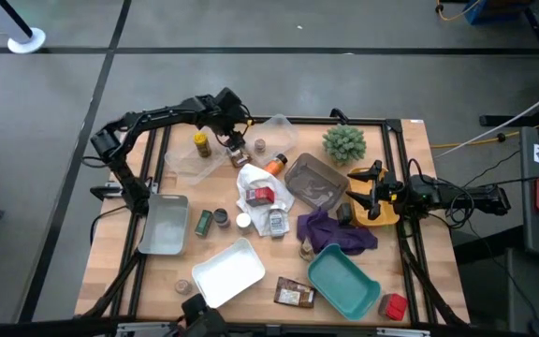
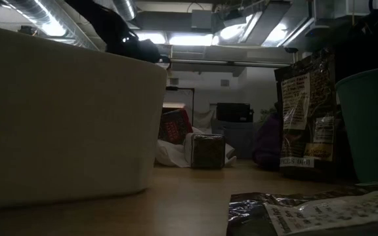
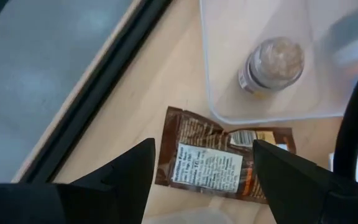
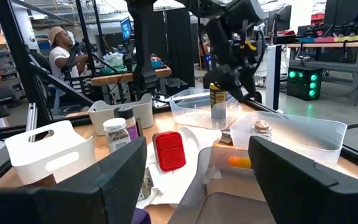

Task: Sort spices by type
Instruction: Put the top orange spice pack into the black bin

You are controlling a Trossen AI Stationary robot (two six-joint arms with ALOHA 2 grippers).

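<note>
Nearest, at the worktop's [image 1: 120, 271] near edge, one brown packet [image 1: 294, 295] lies between the white tray [image 1: 227, 272] and the teal tray [image 1: 342, 283], one red box [image 1: 394, 306] beside it. Farther back, the right gripper [image 1: 364, 192] waits by the yellow bin, jaws wide and empty. At the far left, the left gripper [image 3: 204, 168] hovers with jaws wide over a second brown packet [image 3: 219, 163]. The left wrist view shows this packet lying just beside the clear tray [image 3: 272, 115], which holds one small jar [image 3: 271, 64].

brown packet [image 3: 219, 163] with white printed label; yellow jar [image 1: 200, 143]; red box [image 4: 168, 150]; teal tray [image 1: 342, 284]; purple cloth [image 1: 337, 232]; green spiky plant [image 1: 344, 142]; white tray [image 1: 226, 272]; light wood table [image 1: 251, 225].
</note>
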